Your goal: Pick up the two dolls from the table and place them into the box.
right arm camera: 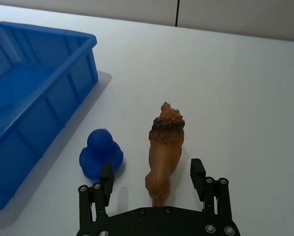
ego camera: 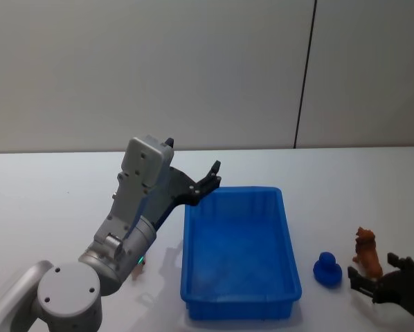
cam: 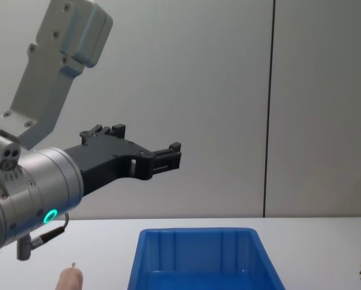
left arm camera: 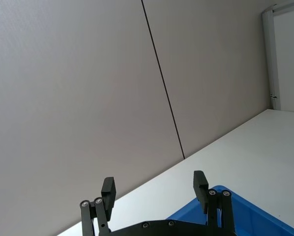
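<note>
Right of the box, my right gripper sat fingers apart just behind the brown doll, left gripper spread wide above the box's corner, pink doll on the table.

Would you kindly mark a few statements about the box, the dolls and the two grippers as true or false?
1. The box holds no doll. True.
2. The reddish-brown doll lies in the box. False: it stands on the table, beside a small blue toy.
3. The left gripper grips a doll. False: it is open and empty, raised near the box's far left corner.
4. The right gripper is open at the reddish-brown doll's rear end. True.
</note>
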You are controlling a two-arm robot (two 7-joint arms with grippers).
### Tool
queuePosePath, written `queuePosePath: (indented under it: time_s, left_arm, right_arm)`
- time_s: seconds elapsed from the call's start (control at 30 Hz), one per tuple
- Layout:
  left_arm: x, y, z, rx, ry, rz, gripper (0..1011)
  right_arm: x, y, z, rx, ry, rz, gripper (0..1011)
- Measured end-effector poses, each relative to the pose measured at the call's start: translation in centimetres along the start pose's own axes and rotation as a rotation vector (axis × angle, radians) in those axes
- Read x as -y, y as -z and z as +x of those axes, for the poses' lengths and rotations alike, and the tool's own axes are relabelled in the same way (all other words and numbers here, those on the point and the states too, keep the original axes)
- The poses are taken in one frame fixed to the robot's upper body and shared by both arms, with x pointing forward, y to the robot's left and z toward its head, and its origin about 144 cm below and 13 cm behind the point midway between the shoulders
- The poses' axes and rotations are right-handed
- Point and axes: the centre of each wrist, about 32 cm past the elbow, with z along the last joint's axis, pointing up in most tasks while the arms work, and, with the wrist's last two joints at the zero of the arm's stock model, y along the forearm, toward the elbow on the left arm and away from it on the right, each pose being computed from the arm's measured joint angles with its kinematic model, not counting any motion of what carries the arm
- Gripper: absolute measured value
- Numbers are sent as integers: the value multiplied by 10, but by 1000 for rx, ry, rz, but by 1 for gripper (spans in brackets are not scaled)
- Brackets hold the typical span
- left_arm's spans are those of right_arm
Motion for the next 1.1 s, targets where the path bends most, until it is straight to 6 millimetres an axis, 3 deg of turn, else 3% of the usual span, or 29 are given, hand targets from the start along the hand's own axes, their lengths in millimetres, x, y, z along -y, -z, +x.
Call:
queuePosePath:
  time_s: [0.17, 0.6, 0.73, 0.83, 1.1]
  left_arm:
    - [0, 0, 0, 0, 0, 0, 1001]
    - [0, 0, 0, 0, 0, 0, 1001]
    - [0, 0, 0, 0, 0, 0, 1001]
    - [0, 0, 0, 0, 0, 0, 1001]
    - [0, 0, 0, 0, 0, 0, 1001]
  right_arm:
    - [-2, 1, -1, -13, -5, -23, 902]
    - [-5, 3, -1, -36, -4, -57, 500]
    - [-6, 2, -1, -34, 3, -54, 336]
    - [-6, 0, -1, -26, 9, -42, 278]
    - [-6, -7, -2, 10, 16, 20, 275]
